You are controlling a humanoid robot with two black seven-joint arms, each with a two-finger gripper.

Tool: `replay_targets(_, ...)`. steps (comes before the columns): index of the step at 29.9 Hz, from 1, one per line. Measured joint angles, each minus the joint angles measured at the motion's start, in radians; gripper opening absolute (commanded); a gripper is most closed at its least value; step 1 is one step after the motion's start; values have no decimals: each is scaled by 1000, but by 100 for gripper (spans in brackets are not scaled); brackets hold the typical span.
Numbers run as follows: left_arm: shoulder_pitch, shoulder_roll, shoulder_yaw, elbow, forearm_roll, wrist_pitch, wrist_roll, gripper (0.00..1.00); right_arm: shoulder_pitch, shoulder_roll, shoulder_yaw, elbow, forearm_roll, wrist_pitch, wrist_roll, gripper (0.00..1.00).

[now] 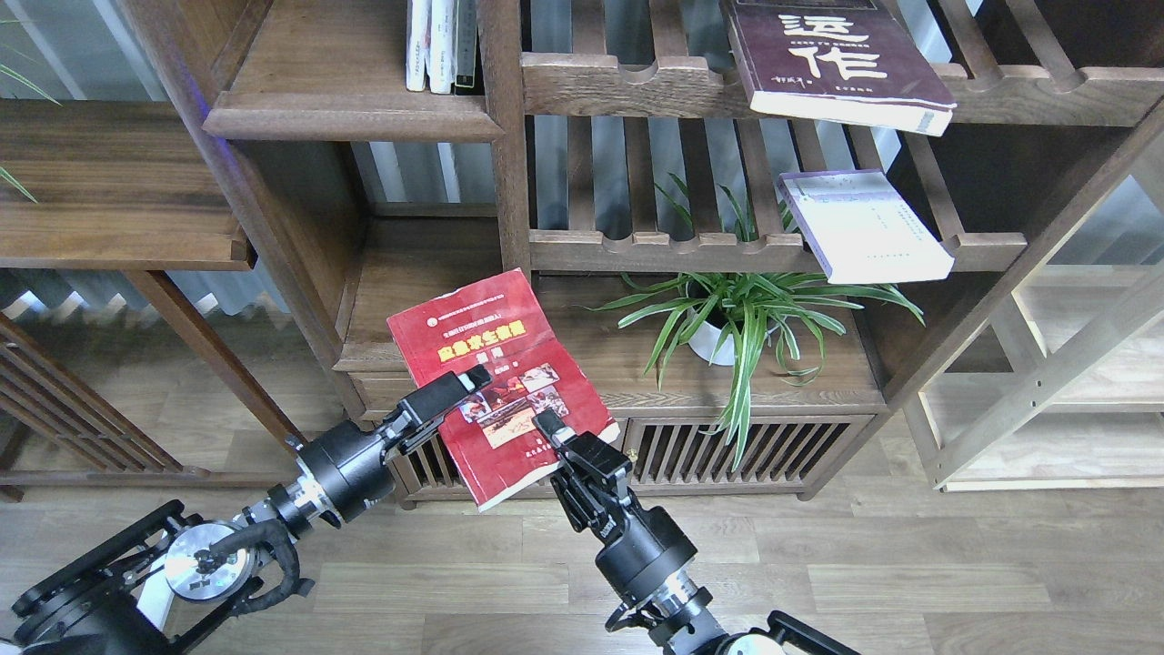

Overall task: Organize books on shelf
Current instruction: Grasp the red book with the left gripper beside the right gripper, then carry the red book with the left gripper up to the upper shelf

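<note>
The red book with cover photos is held in the air in front of the low cabinet, its far end tilted up. My left gripper is shut on its left edge, one finger lying across the cover. My right gripper is shut on its near right edge. The larger maroon book with white characters lies on the upper slatted rack at the right. The pale white-lavender book lies on the slatted rack below it. The solid dark-brown shelf with a rounded front edge is at the upper left.
Thin white-spined volumes stand at the right end of that shelf, against an upright post. A potted plant stands on the low cabinet top, right of the red book. Another dark shelf is at far left.
</note>
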Motion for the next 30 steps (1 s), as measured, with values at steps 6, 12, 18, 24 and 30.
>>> replay_targets(6,0,-5,0,0,-1,0,0,0,1,0,1,0,0,0,0,36)
replay_targets(12,1,-5,3,0,-1,0,0,1,0,0,5,3,0,0,0,84)
replay_targets(18,1,-5,2,0,0,0,-1,1,-6,0,11,3,-1,0,2,95)
replay_targets(24,0,2,-2,0,0,1,-4,2,-7,0,10,-2,-2,0,2,99)
replay_targets(30,-5,26,-4,-21,8,1,-1,0,-9,0,35,-21,-3,0,8,99)
